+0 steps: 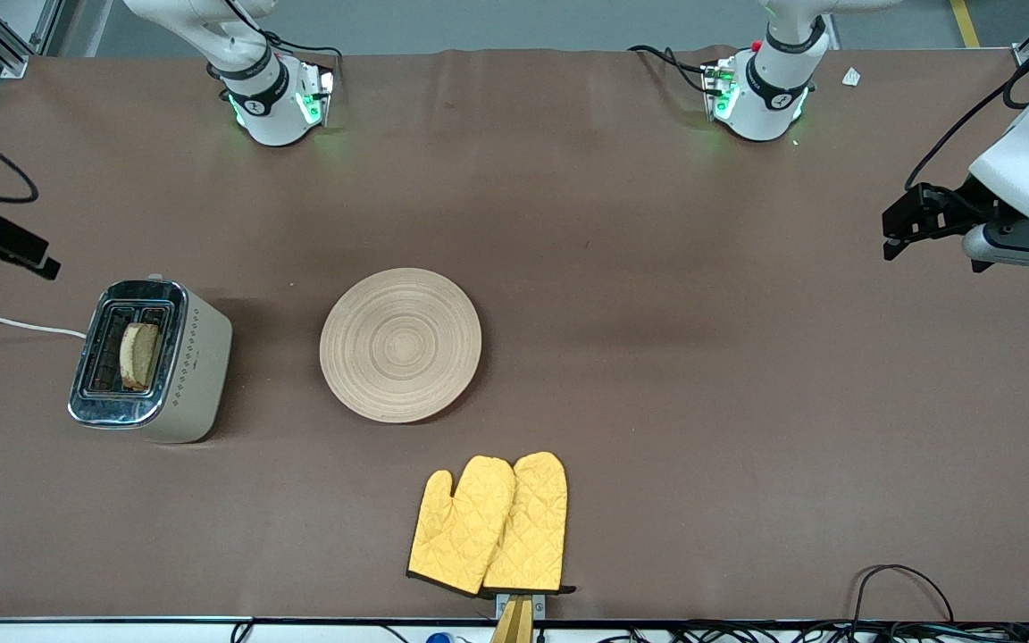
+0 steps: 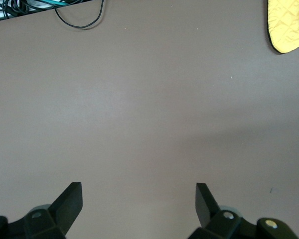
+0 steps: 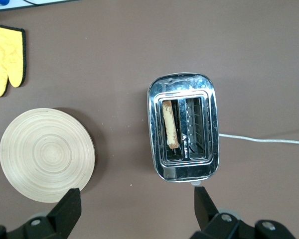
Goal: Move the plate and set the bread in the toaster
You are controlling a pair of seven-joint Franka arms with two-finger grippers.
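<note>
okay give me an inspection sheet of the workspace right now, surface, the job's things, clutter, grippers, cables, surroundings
Surface: brown table cover, no spills seen.
Job's things: bread stands in one slot of the toaster, at the right arm's end of the table; plate lies bare beside the toaster, toward the table's middle.
Clutter: pair of yellow oven mitts, nearer the front camera than the plate.
Grippers: left gripper open, holding nothing, over bare table at the left arm's end; right gripper open, holding nothing, over the toaster's end of the table.
Cables: white toaster cord runs off the table's edge; black cables along the front edge.
Surroundings: grey floor past the arm bases.
</note>
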